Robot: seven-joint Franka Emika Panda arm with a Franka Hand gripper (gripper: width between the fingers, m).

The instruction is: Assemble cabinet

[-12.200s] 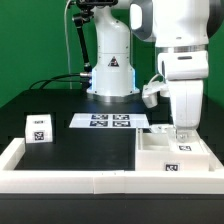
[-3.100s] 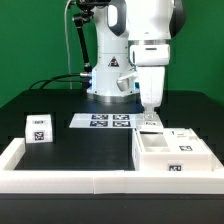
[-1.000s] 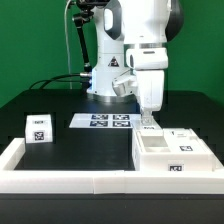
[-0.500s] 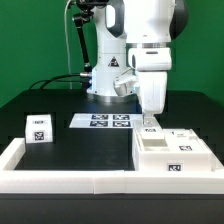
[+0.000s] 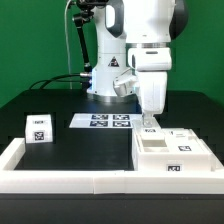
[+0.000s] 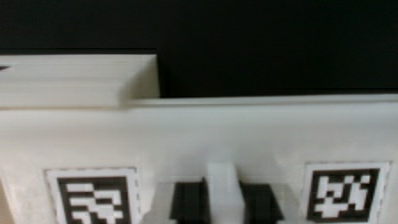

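Note:
The white cabinet body [image 5: 172, 155] lies at the exterior view's right, inside the border frame, with tags on its front face. In the wrist view it fills the lower half, with two tags [image 6: 89, 197] facing the camera. My gripper [image 5: 150, 122] stands straight down over the body's back left corner. In the wrist view the gripper [image 6: 222, 203] has its dark fingers [image 6: 192, 203] pressed on either side of a thin white upright handle [image 6: 222, 180] of a piece it is sliding into the cabinet. A small white tagged insert piece [image 5: 38, 127] sits alone at the exterior view's left.
The marker board [image 5: 104, 121] lies flat in front of the arm's base. The low white border frame [image 5: 60, 177] runs along the front and left sides. The table is black, with a green wall behind.
Over the last second the gripper has shifted very slightly toward the exterior view's front. Earlier it stood over the body's right end and has since moved to its left end.

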